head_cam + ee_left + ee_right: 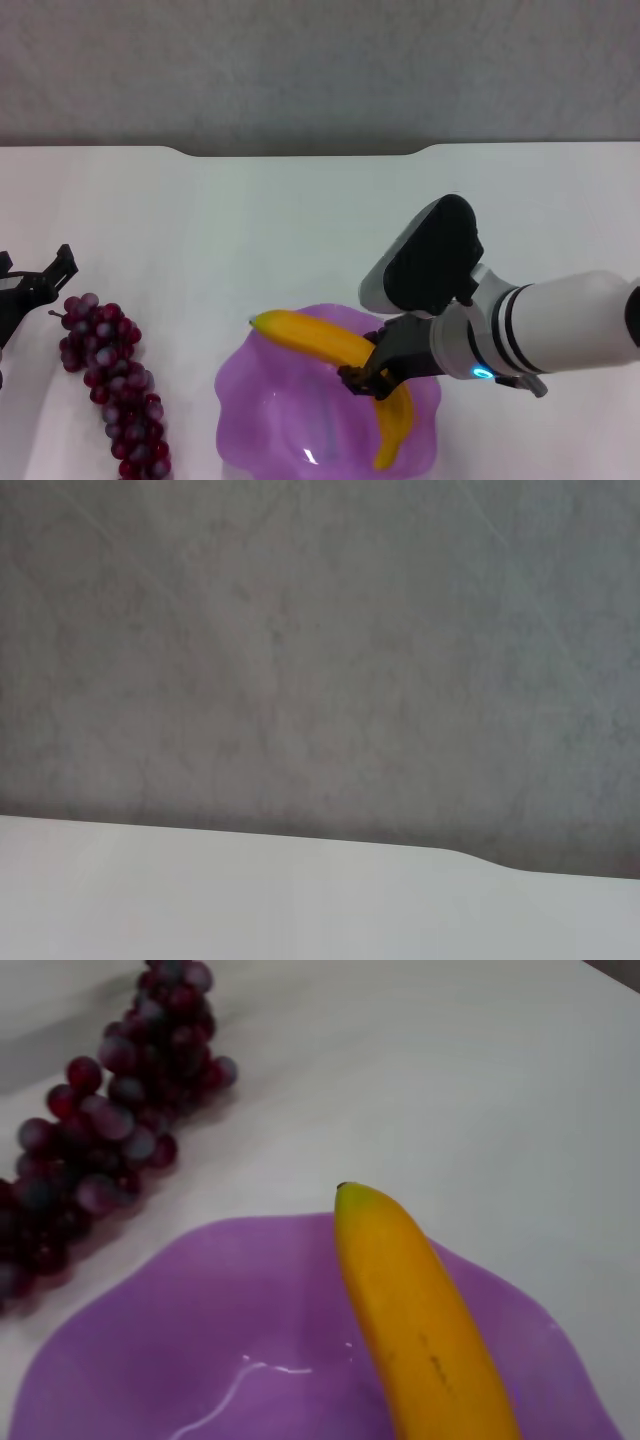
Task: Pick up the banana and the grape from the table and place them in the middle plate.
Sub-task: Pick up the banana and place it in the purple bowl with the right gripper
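My right gripper is shut on the middle of the yellow banana, which lies slanted over the purple scalloped middle plate. I cannot tell whether the banana touches the plate. In the right wrist view the banana reaches across the plate. The grape, a long dark red bunch, lies on the white table to the left of the plate, and the right wrist view shows the grape too. My left gripper stands open at the far left edge, just beyond the bunch's far end.
The table's far edge has a notch, with a grey wall behind it. The left wrist view shows only the table and that wall. White tabletop stretches beyond the plate and to its right.
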Available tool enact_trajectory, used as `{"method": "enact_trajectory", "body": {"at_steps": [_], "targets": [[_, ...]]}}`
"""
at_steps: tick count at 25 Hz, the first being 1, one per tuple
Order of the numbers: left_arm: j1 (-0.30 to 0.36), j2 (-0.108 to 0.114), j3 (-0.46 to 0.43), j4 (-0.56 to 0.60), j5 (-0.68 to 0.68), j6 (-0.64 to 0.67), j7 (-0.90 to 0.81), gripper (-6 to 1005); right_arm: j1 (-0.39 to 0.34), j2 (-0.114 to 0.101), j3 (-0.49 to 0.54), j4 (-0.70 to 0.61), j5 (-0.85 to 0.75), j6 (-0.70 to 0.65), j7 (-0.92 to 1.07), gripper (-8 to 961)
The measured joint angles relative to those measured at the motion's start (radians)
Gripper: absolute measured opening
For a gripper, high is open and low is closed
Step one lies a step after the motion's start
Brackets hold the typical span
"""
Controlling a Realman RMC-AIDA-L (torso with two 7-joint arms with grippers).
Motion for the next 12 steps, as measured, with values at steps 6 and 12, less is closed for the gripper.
{"method": "enact_trajectory", "body": {"at_steps": [6,12], "targets": [[0.0,0.0,0.003,0.0,0.0,-0.001,-0.001,886,0.003,0.0,-0.007,-0.023,0.044,-0.027,-0.051,516],[0.0,-0.001,0.004,0.0,0.0,-0.001,0.0,886,0.005,0.0,-0.021,-0.037,0.048,-0.068,-0.078,517]]}}
